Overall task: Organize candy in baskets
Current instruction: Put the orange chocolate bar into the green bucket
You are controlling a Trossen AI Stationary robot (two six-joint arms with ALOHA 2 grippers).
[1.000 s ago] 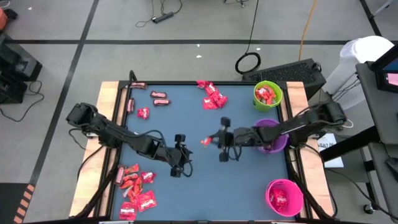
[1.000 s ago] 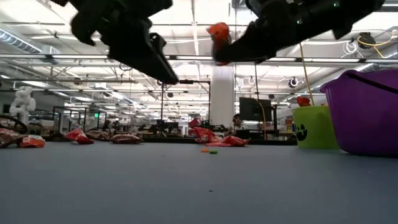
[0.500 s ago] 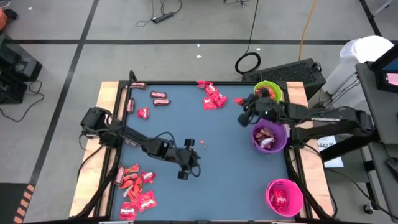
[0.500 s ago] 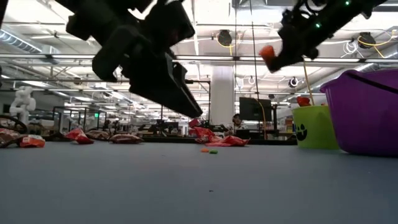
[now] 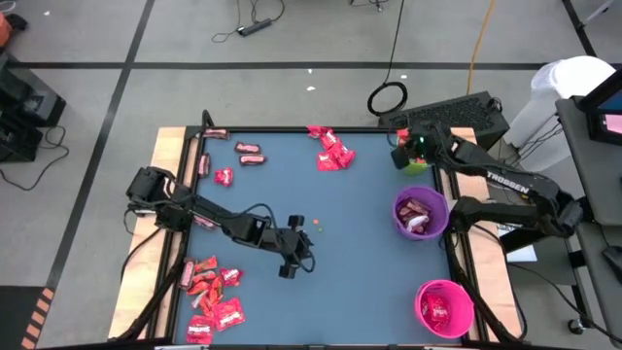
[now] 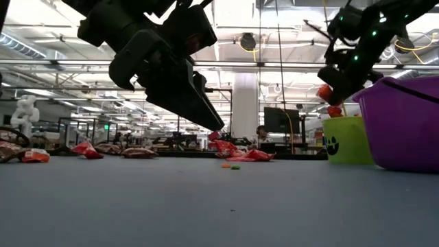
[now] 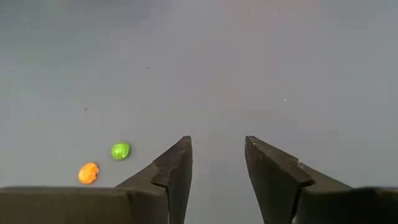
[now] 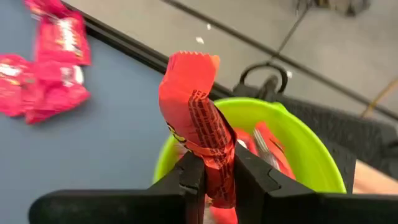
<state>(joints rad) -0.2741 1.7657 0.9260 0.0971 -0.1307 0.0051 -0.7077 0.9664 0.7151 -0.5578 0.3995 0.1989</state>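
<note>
My right gripper (image 8: 214, 180) hovers over the lime green basket (image 8: 311, 143) at the table's far right, shut on one red wrapped candy (image 8: 189, 106). The low view shows that gripper (image 6: 334, 88) just above the green basket (image 6: 346, 140). Out over the table's middle, my left gripper (image 7: 217, 168) stands open just above the blue top with nothing between its fingers; it shows in the high view (image 5: 294, 258). More candy lies in heaps at the far middle (image 5: 330, 151) and near left (image 5: 212, 292). Candy also lies in the purple basket (image 5: 420, 214) and the pink basket (image 5: 445, 308). My right gripper pinches the candy's near end (image 8: 211, 163) between its two fingers. The fingers slant down from the table's right side. The rest of the wrapper sticks out past the fingertips, lifted clear above the green basket's opening.
Two tiny loose dots, green (image 7: 120, 150) and orange (image 7: 88, 172), lie on the table beside my left gripper. Single candies (image 5: 251, 154) lie along the far left. The purple basket (image 6: 405, 123) stands close to the green one. Wooden rails edge the table left and right.
My right gripper has swung from the table's middle toward the far right edge, turning as it went, and now hangs over the green basket with the candy still in its fingers. My left gripper has sunk a little toward the table.
</note>
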